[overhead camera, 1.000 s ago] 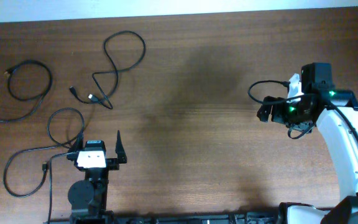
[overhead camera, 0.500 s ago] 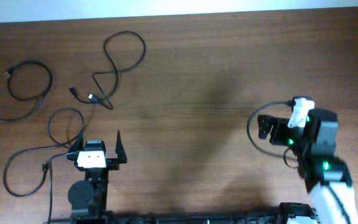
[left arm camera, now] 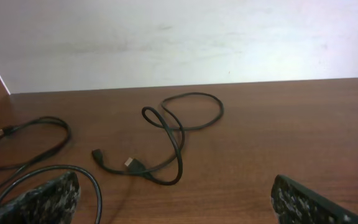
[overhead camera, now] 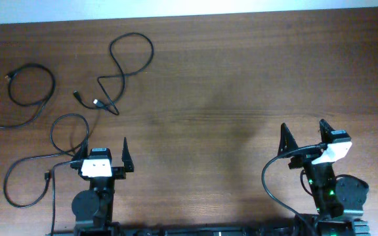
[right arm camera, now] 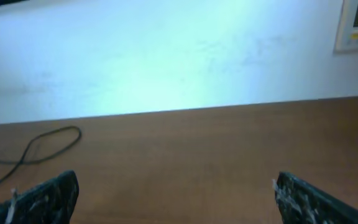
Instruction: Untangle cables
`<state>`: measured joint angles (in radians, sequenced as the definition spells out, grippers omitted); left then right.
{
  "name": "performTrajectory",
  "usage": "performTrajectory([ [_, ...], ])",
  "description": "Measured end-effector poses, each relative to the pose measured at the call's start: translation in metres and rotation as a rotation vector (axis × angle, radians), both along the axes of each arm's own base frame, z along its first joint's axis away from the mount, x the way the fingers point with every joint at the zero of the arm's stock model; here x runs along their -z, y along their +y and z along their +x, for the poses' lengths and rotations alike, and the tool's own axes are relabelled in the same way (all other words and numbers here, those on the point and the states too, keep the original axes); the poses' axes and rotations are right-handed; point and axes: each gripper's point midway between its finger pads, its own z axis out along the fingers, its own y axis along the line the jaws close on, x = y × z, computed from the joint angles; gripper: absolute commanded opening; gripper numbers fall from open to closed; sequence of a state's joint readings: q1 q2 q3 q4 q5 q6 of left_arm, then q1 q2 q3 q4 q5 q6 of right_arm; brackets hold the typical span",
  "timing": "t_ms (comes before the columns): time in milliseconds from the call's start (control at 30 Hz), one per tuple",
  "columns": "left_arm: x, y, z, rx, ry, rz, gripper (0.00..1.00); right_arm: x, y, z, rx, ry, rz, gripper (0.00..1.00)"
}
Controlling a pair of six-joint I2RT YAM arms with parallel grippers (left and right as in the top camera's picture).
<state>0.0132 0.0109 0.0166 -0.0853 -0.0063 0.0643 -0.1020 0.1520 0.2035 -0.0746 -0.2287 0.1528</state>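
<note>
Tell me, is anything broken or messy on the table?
Nothing looks broken or spilled. Three black cables lie in loose loops on the left of the table, seemingly apart from one another. The only slightly odd thing: the nearest cable curls right up beside the left hand.

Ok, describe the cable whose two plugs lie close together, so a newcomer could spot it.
On the wooden table, look to the left half. Yours is the cable nearest the table's middle. It alone twists into a figure-eight with a round far loop; the ring cable lies left of it, the sprawling cable nearer the robot.
</note>
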Motion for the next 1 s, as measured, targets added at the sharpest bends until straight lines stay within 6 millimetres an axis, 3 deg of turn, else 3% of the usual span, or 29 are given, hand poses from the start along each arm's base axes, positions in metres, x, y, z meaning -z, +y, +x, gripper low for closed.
performTrajectory([
  [133, 0.000, 0.000, 0.000, 0.000, 0.000, 0.000, 0.99, 0.017, 0.001, -0.001, -0.003, -0.011, -0.015, 0.99],
  [333, 0.000, 0.000, 0.000, 0.000, 0.000, 0.000, 0.99, 0.026, 0.007, -0.003, -0.008, -0.048, -0.038, 0.99],
  [533, 0.000, 0.000, 0.000, 0.000, 0.000, 0.000, 0.99, 0.058, 0.003, 0.001, 0.011, 0.024, -0.088, 0.99],
  [1000, 0.000, 0.000, 0.000, 0.000, 0.000, 0.000, 0.99, 0.060, 0.000, 0.001, 0.025, 0.017, -0.239, 0.99],
])
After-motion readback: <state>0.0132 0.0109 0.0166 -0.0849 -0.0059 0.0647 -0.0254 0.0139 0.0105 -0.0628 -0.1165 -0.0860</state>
